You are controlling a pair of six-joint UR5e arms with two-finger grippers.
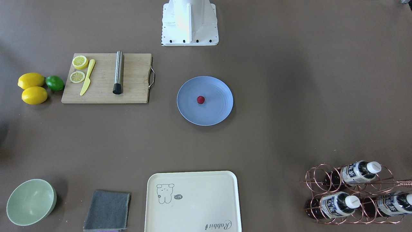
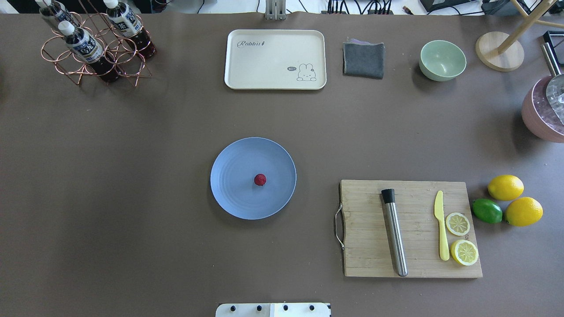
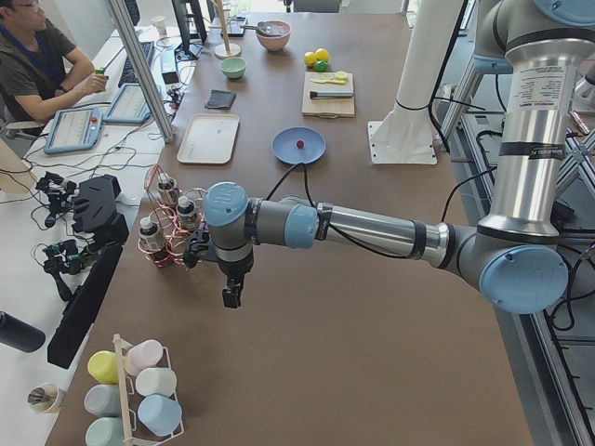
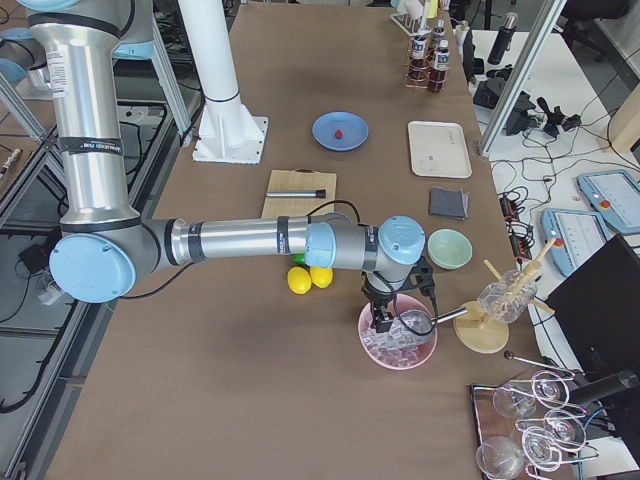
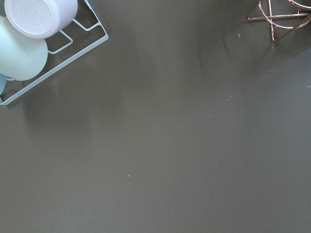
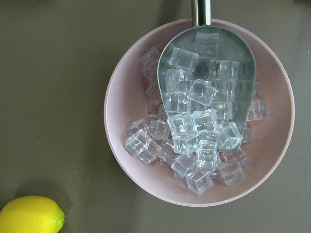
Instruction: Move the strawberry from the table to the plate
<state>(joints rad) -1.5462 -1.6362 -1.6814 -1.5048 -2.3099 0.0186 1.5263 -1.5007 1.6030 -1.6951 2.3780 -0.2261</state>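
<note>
The small dark red strawberry (image 1: 200, 99) (image 2: 260, 179) lies near the middle of the round light blue plate (image 1: 215, 106) (image 2: 238, 189), which sits at the centre of the brown table (image 2: 132, 176). No arm is near it. My left gripper (image 3: 228, 295) hangs over bare table at the far left end, beside the bottle rack; I cannot tell whether it is open or shut. My right gripper (image 4: 383, 322) hovers over a pink bowl of ice at the far right end; its state cannot be told either. Neither wrist view shows fingers.
A wooden cutting board (image 2: 410, 229) carries a steel rod, a yellow knife and lemon slices, with two lemons (image 2: 505, 187) and a lime (image 2: 487, 210) beside it. The far side holds a cream tray (image 2: 275, 59), grey cloth (image 2: 363, 59), green bowl (image 2: 442, 60) and bottle rack (image 2: 94, 44). The pink ice bowl (image 6: 126, 97) holds a scoop.
</note>
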